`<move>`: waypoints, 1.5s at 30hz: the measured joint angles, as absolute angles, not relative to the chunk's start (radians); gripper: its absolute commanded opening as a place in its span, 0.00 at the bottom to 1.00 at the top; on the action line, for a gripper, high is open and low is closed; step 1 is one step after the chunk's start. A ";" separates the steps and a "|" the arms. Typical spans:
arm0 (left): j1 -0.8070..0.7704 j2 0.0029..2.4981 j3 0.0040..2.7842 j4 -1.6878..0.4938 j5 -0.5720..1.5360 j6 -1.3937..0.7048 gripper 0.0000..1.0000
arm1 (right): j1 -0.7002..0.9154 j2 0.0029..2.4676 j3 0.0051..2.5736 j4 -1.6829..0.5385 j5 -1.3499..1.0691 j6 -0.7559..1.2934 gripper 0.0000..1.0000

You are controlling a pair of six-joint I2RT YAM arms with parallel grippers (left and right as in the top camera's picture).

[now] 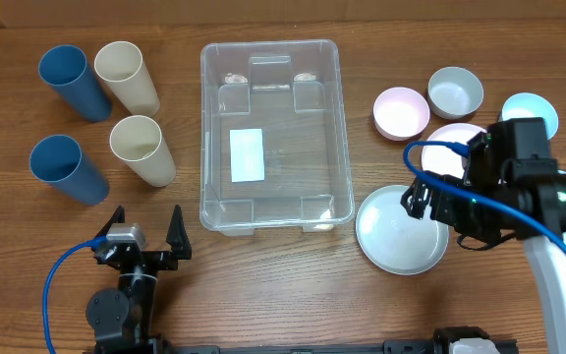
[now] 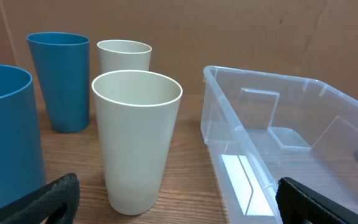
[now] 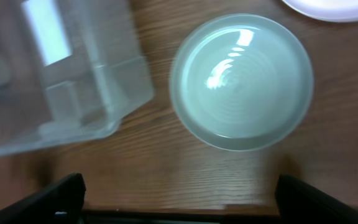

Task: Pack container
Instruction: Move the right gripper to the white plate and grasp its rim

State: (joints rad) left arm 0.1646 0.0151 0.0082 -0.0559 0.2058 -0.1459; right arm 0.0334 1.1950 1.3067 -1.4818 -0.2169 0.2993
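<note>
The clear container (image 1: pixel 207 128) with a white label on its bottom stands empty at the table's middle. It also shows in the left wrist view (image 2: pixel 229 118) and the right wrist view (image 3: pixel 104 93). My left gripper (image 1: pixel 145 231) is open and empty at the front left, near a cream cup (image 2: pixel 137 140); its fingers (image 2: pixel 179 202) frame that cup and the container's corner. My right gripper (image 1: pixel 430 202) is open and empty above a pale green plate (image 1: pixel 396 236), which lies ahead of its fingers (image 3: pixel 179 199) in the right wrist view (image 3: pixel 241 81).
Two blue cups (image 1: pixel 74 83) (image 1: pixel 67 168) and two cream cups (image 1: pixel 127 77) (image 1: pixel 141 149) stand left of the container. To its right are a pink bowl (image 1: pixel 401 112), a grey bowl (image 1: pixel 456 91), a light blue bowl (image 1: pixel 531 110) and a pink plate (image 1: pixel 450 136).
</note>
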 measured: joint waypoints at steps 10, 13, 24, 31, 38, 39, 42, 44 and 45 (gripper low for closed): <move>0.165 0.015 0.008 -0.056 0.206 -0.146 1.00 | 0.033 1.202 0.989 -1.343 0.009 0.714 0.99; 0.165 0.015 0.008 -0.056 0.206 -0.146 1.00 | 0.033 1.202 0.899 -1.266 0.019 0.760 0.96; 0.165 0.015 0.008 -0.056 0.206 -0.146 1.00 | 0.033 1.202 0.682 -1.069 0.014 0.864 0.75; 0.165 0.015 0.008 -0.056 0.206 -0.146 1.00 | 0.033 1.202 0.613 -0.956 -0.026 0.892 0.57; 0.165 0.015 0.008 -0.056 0.206 -0.146 1.00 | 0.033 1.202 0.600 -0.923 -0.049 0.920 0.55; 0.165 0.015 0.008 -0.056 0.206 -0.146 1.00 | 0.033 1.202 0.599 -0.922 -0.049 0.923 0.55; 0.165 0.015 0.008 -0.056 0.206 -0.146 1.00 | 0.033 1.201 0.599 -0.925 -0.049 0.925 0.55; 0.165 0.015 0.008 -0.056 0.206 -0.146 1.00 | 0.033 1.201 0.599 -0.935 -0.049 0.925 0.56; 0.165 0.015 0.008 -0.056 0.206 -0.146 1.00 | 0.033 1.202 0.599 -0.944 -0.051 0.927 0.56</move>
